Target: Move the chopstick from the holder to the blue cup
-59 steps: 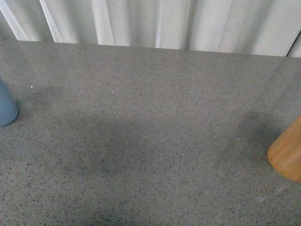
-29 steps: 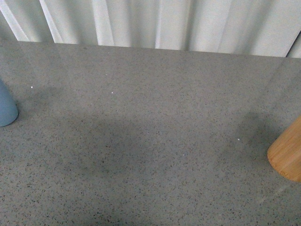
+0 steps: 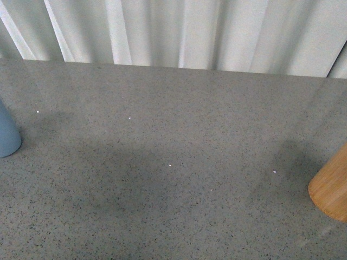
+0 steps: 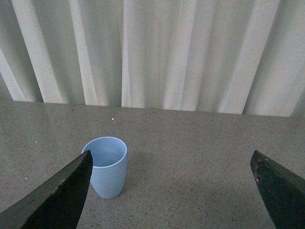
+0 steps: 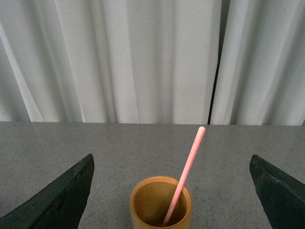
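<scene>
The blue cup [image 4: 108, 165] stands upright and empty on the grey table, just ahead of my left gripper [image 4: 171, 164], whose fingers [image 4: 57, 195] are spread wide open; the cup sits close to one finger. In the front view only its side shows at the left edge, blue cup [image 3: 7, 135]. The bamboo holder [image 5: 161, 202] stands ahead of my open right gripper [image 5: 171, 164], centred between its fingers [image 5: 57, 198]. One salmon-pink chopstick [image 5: 187, 169] leans out of it. The holder [image 3: 332, 189] shows at the front view's right edge. Neither arm appears in the front view.
A speckled grey tabletop [image 3: 173, 162] stretches between cup and holder. White pleated curtains [image 3: 179, 30] hang right behind the table's far edge.
The front view has shifted slightly: the table's far edge and the holder sit a little lower in the picture. Cup and holder keep their places on the table.
</scene>
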You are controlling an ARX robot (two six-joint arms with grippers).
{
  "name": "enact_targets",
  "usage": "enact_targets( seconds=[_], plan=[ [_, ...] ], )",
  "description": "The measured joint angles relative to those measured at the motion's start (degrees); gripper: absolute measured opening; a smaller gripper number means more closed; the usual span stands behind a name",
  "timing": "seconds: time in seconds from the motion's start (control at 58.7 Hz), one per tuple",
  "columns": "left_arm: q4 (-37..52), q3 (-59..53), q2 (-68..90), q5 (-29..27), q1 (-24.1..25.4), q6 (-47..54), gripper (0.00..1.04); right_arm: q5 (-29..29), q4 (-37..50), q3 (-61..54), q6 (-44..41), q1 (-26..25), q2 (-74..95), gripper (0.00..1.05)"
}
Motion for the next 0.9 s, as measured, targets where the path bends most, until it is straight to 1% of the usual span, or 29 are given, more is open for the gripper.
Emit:
enact_targets(
  seconds=[0.426,0.443,0.46,0.494,0.511,0.545,0.613,0.732,0.817,0.902],
  plan=[
    [0.0,0.0,0.0,0.0,0.0,0.0,0.98,0.0,0.0,0.0,0.0,0.0,0.0,0.95],
    [-0.11,0.07,0.13,-0.37,-0.09,-0.26,0.98,0.0,0.0,0.0,0.0,0.0,0.0,0.95],
    [-1.77,0.55,1.18,-2.38,-0.7,-1.66,0.98,0.0,0.0,0.0,0.0,0.0,0.0,0.95],
    [-8.46,3.3,5.31,-7.87,-1.27,-5.18,0.98,0.0,0.0,0.0,0.0,0.0,0.0,0.95],
    [-10.97,4.9,8.46,-9.31,-1.05,-6.58,0.98,0.0,0.0,0.0,0.0,0.0,0.0,0.95],
    [-12.48,6.88,13.88,-10.05,-0.07,-9.29,0.98,0.02,0.0,0.0,0.0,0.0,0.0,0.95],
    [-9.99,11.23,27.26,-7.37,3.34,-11.63,0.98,-0.07,0.0,0.0,0.0,0.0,0.0,0.95],
    [-8.9,20.02,42.97,-3.34,6.1,-10.64,0.98,0.0,0.0,0.0,0.0,0.0,0.0,0.95],
    [-12.37,28.28,53.42,0.52,7.61,-7.06,0.98,0.0,0.0,0.0,0.0,0.0,0.0,0.95],
    [-16.76,36.28,62.69,2.49,9.27,-2.75,0.98,0.0,0.0,0.0,0.0,0.0,0.0,0.95]
  ],
)
